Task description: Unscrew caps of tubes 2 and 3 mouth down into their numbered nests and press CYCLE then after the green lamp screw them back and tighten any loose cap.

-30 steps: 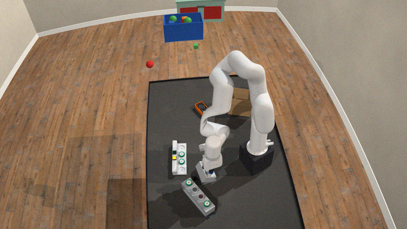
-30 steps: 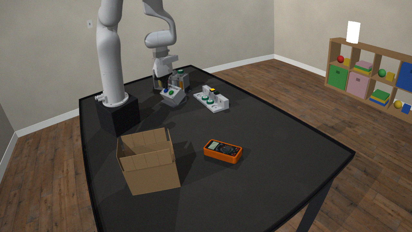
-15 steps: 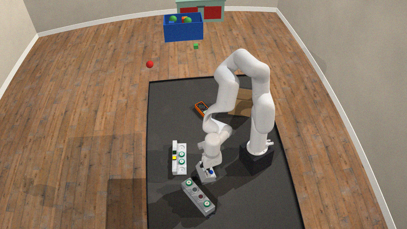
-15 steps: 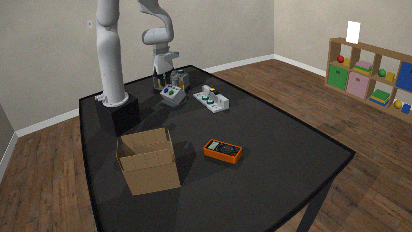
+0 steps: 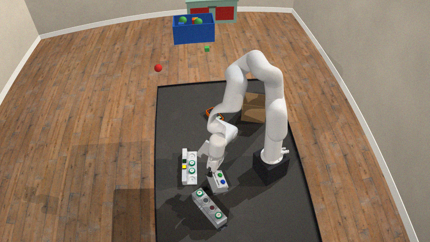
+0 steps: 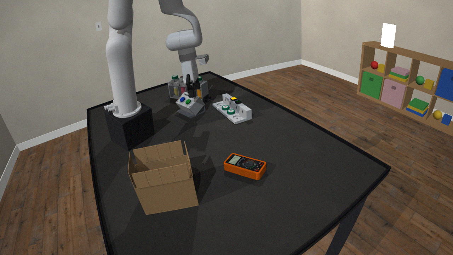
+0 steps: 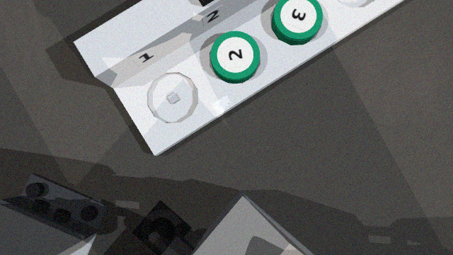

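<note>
From above, my pincer (image 5: 211,172) hangs spread wide and empty at lower centre, between the white cap tray (image 5: 183,174) and the grey key housing (image 5: 217,187). The side view shows the amber lamp (image 6: 233,98) lit on that tray. At my wrist camera's top edge, green-rimmed cap 2 (image 7: 235,56) and green-rimmed cap 3 (image 7: 297,19) sit in their nests, beside bare nest 1 (image 7: 172,97).
</note>
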`<state>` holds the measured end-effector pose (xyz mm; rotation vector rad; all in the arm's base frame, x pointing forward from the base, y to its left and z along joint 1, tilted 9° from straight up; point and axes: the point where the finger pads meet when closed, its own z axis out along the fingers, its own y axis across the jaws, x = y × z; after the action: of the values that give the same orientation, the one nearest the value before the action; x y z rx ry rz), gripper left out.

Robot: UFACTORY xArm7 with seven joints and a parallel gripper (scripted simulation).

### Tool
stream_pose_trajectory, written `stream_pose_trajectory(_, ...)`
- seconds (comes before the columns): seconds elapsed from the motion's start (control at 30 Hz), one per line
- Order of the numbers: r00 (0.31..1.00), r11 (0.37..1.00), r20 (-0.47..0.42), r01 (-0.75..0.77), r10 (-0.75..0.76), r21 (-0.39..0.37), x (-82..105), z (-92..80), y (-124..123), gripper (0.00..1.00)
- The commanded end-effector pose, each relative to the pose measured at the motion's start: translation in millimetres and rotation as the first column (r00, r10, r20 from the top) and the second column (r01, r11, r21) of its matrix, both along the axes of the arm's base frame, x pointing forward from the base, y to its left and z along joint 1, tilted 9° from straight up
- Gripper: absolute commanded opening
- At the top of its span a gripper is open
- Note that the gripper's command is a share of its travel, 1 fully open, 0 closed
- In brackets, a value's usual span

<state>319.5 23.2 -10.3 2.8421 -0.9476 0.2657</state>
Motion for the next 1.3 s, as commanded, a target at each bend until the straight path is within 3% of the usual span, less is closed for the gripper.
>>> stream_pose_trajectory(0.0,0.962,0.967,-0.099,-0.255,0.256,0.029,17.4,1.3,-18,1.0)
stream_pose_trajectory(0.17,0.882,0.891,-0.131,-0.454,0.453,0.026,30.5,2.9,-35,1.0)
stream_pose_trajectory(0.23,0.882,0.891,-0.131,-0.454,0.453,0.026,30.5,2.9,-35,1.0)
stream_pose_trajectory(0.27,0.835,0.847,-0.149,-0.531,0.529,0.032,35.6,3.5,-42,1.0)
stream_pose_trajectory(0.73,0.835,0.847,-0.149,-0.531,0.529,0.032,89.3,9.9,-112,1.0)
stream_pose_trajectory(1.27,0.835,0.847,-0.149,-0.531,0.529,0.032,89.3,9.9,-112,1.0)
